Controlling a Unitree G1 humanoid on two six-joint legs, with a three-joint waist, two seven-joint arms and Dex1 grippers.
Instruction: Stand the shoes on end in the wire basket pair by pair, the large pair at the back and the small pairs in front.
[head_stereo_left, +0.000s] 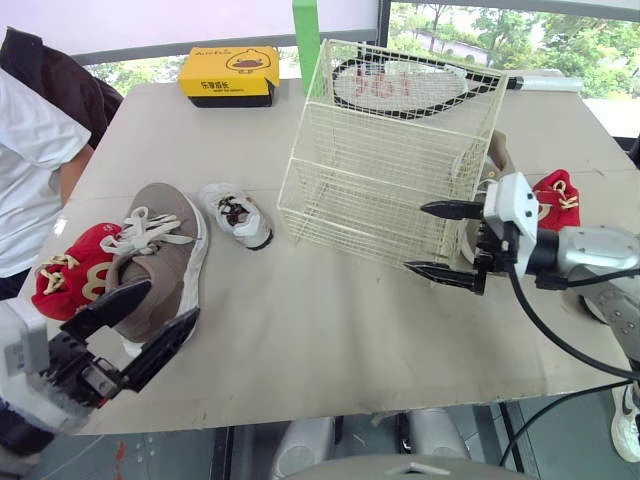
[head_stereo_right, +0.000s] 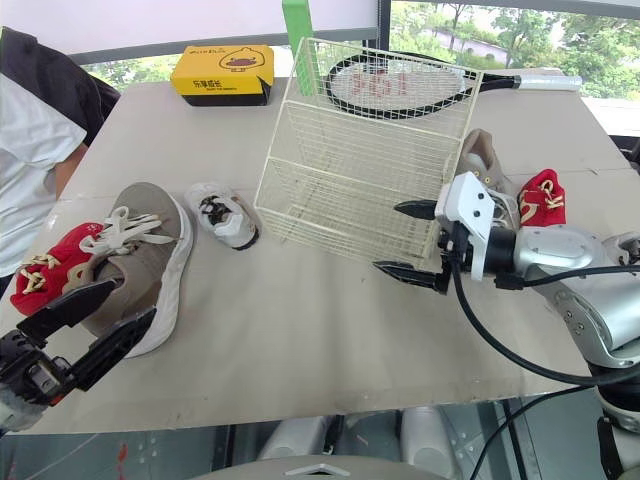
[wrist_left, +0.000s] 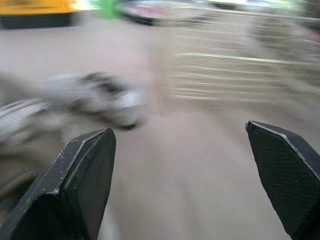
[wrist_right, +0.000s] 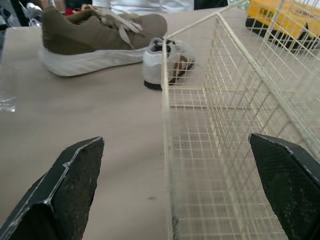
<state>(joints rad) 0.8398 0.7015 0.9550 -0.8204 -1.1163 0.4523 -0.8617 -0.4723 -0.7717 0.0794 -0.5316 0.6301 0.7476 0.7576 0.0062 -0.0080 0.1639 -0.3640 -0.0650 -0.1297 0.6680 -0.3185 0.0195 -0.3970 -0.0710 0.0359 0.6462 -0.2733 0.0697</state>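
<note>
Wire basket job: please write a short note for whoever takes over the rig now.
Left claw: open, empty, beside the large brown shoe and a red small shoe.
Right claw: open, empty, by the wire basket, near its right corner.
A white small shoe lies left of the basket; the second large shoe and second red shoe lie to its right.
Done: nothing, no shoe in the basket.
Left: all pairs.

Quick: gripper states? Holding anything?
Left gripper: open, empty, by the tan shoe.
Right gripper: open, empty, at the basket.
</note>
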